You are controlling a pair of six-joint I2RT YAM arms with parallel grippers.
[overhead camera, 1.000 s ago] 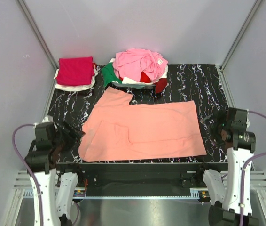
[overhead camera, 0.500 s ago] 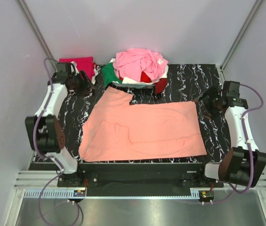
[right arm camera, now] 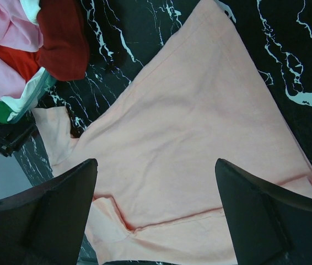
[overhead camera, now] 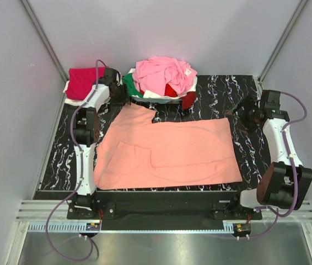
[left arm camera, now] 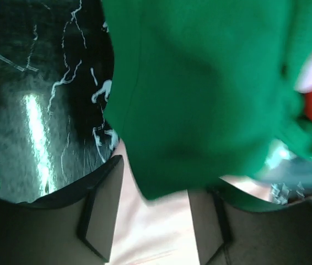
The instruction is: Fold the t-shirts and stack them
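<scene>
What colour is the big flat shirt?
The flat shirt is salmon-orange; the top external view shows it best.

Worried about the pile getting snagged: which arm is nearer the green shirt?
Left. The left arm reaches the edge of the green shirt, jaws right at it; the right arm sits by the far right corner of the salmon shirt, well away.

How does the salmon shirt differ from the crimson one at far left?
The salmon-orange shirt lies spread wide, directly on the mat; the crimson shirt is folded into a compact rectangle on a white shirt. The salmon-orange shirt sits near centre, the crimson shirt at the far-left corner. Both are plain, single-colour.
</scene>
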